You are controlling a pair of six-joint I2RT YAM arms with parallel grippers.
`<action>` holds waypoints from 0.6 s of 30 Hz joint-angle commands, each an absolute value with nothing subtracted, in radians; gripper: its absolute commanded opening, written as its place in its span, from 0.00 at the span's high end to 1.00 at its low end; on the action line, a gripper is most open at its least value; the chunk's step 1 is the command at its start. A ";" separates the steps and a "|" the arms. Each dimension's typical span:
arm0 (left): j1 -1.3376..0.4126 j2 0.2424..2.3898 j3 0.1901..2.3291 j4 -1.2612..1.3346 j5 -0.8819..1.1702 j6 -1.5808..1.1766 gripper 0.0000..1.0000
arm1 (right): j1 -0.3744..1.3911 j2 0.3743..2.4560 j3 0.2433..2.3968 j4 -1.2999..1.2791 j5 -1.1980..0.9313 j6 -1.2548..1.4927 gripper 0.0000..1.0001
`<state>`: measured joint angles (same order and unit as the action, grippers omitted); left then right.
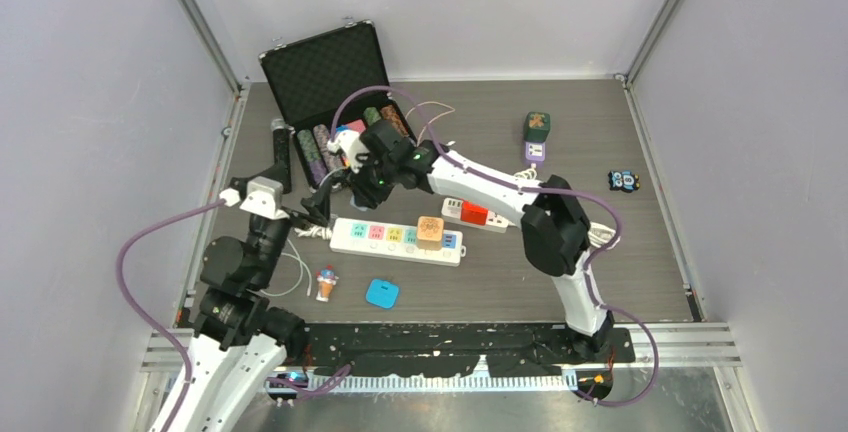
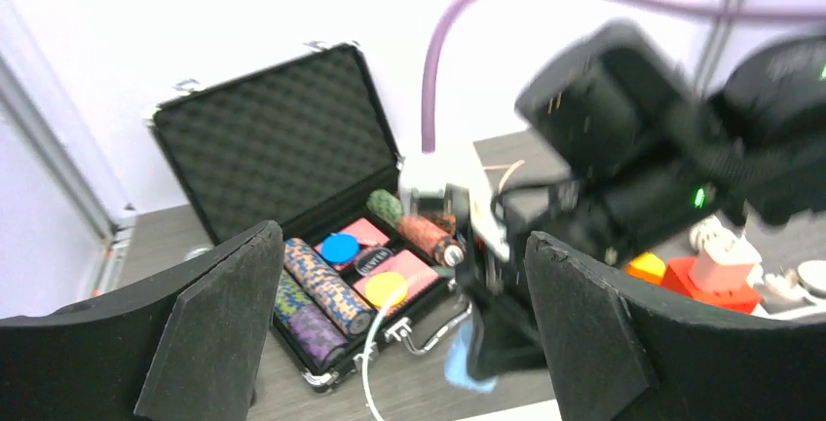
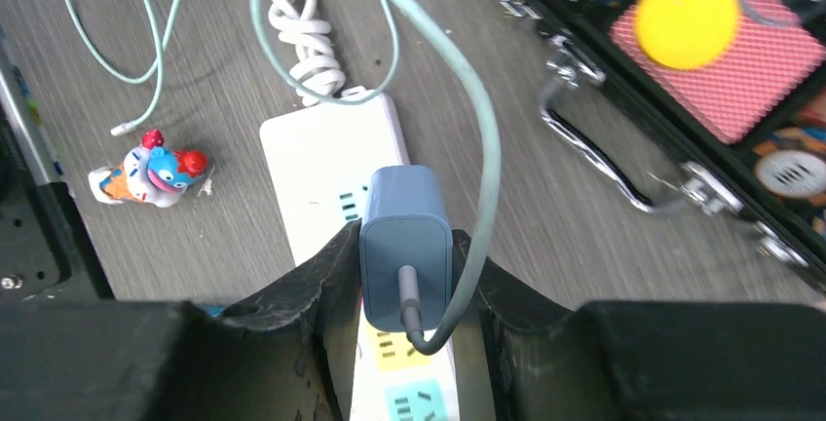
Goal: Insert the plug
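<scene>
Blue plug clamped by right gripper at lower centre of frame, over white power strip. Left gripper spread wide; black case seen beyond it.

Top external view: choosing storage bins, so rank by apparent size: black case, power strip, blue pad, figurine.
black case
power strip
then blue pad and figurine, too alike to rank

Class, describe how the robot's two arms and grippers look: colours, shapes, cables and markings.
The left arm and right arm have white links joined by bulky black joints. A purple cable loops along each. A small green light glows on the right wrist. The left gripper and right gripper each have two matte black, wedge-shaped fingers.
</scene>
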<state>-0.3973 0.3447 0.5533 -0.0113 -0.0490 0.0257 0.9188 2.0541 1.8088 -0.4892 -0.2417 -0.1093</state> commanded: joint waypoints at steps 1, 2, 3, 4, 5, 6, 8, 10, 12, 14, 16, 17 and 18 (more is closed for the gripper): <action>-0.396 0.340 0.635 -0.039 -0.174 0.009 0.06 | 0.974 2.117 1.902 -0.464 -0.258 -0.220 0.95; -0.396 0.343 0.648 -0.039 -0.182 0.009 0.05 | 0.980 2.129 1.914 -0.479 -0.252 -0.229 0.95; -0.396 0.347 0.662 -0.043 -0.183 0.009 0.04 | 0.994 2.152 1.942 -0.499 -0.246 -0.247 0.95; -0.396 0.354 0.675 -0.050 -0.184 0.008 0.04 | 1.000 2.173 1.956 -0.509 -0.235 -0.259 0.95; -0.396 0.360 0.690 -0.060 -0.183 0.007 0.03 | 1.012 2.185 1.983 -0.532 -0.226 -0.280 0.95; -0.396 0.366 0.697 -0.069 -0.178 0.006 0.03 | 1.019 2.204 1.996 -0.544 -0.209 -0.288 0.95; -0.396 0.377 0.710 -0.075 -0.170 0.007 0.02 | 1.041 2.226 2.028 -0.578 -0.175 -0.307 0.95; -0.396 0.381 0.706 -0.071 -0.171 0.010 0.01 | 1.053 2.239 2.047 -0.611 -0.142 -0.327 0.95; -0.396 0.383 0.698 -0.064 -0.175 0.011 0.01 | 1.063 2.245 2.055 -0.637 -0.118 -0.349 0.95; -0.396 0.382 0.689 -0.055 -0.178 0.010 0.01 | 1.067 2.248 2.068 -0.666 -0.095 -0.362 0.95; -0.396 0.379 0.680 -0.044 -0.179 0.009 0.00 | 1.071 2.247 2.075 -0.691 -0.076 -0.369 0.95; -0.396 0.377 0.676 -0.038 -0.180 0.009 0.00 | 1.071 2.244 2.075 -0.701 -0.069 -0.370 0.95; -0.396 0.376 0.670 -0.033 -0.182 0.008 0.00 | 1.073 2.244 2.078 -0.711 -0.066 -0.372 0.95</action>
